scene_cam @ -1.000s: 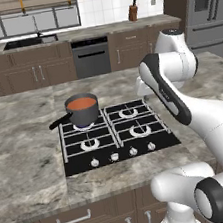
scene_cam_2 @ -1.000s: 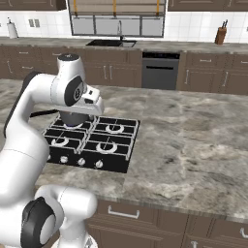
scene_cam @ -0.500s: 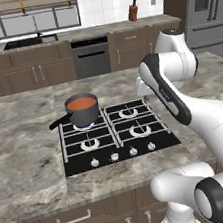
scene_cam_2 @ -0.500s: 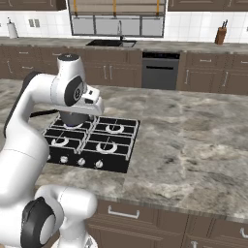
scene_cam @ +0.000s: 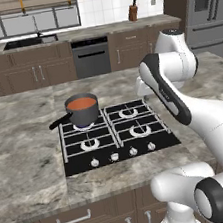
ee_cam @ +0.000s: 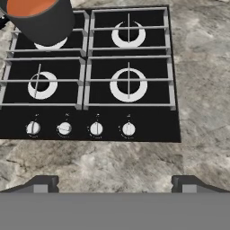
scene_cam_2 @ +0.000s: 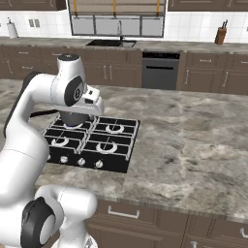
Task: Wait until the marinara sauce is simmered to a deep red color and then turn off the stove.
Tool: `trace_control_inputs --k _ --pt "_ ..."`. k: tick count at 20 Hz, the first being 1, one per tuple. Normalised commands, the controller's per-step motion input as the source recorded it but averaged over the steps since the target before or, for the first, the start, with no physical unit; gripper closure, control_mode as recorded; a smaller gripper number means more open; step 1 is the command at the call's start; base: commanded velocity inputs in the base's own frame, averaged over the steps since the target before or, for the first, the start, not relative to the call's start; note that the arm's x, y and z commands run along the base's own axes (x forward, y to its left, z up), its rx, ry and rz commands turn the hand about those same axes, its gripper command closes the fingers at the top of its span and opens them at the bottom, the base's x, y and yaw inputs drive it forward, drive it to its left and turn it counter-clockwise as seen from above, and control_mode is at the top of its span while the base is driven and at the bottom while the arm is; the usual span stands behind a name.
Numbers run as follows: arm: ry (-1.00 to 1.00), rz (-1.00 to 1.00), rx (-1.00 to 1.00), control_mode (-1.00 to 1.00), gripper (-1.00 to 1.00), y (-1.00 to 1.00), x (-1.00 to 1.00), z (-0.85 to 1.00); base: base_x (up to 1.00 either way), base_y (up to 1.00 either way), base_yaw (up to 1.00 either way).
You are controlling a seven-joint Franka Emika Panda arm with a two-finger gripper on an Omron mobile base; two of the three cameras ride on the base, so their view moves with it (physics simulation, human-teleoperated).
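marinara sauce (scene_cam: 81, 103): orange-red, in saucepan | stove (scene_cam: 139, 147): black, sauce on back-left burner

The pot (ee_cam: 40, 20) is cut off at the hand view's top edge; the arm hides most of it in the right base view.

I see the stove (scene_cam: 118, 135) as a flat black square with silver-grey grates, four silver burner rings and a row of four small silver knobs (ee_cam: 96, 129) along its near edge. On its far-left burner, the saucepan (scene_cam: 82, 110) is dark grey, and the marinara sauce (scene_cam: 81, 103) inside reads orange-red. Around the stove, the table (scene_cam: 24, 157) is mottled grey-brown stone with paler veins. Behind the stove, the cabinets (scene_cam_2: 208, 75) are dark brown with silver handles, and the wall tiles (scene_cam: 112, 2) are white. My claw's fingertips (ee_cam: 42, 183) look dark grey.
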Motion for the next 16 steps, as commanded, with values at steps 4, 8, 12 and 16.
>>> trace_control_inputs --k 4,8,12,16 --pt "0.00 0.00 0.00 -1.00 -1.00 0.00 0.00 0.00 0.00 0.00 0.00" --pt "0.00 0.00 0.00 -1.00 -1.00 0.00 0.00 0.00 0.00 0.00 0.00" --pt "0.00 0.00 0.00 -1.00 -1.00 0.00 0.00 0.00 0.00 0.00 0.00" --pt "0.00 0.00 0.00 -1.00 -1.00 0.00 0.00 0.00 0.00 0.00 0.00"
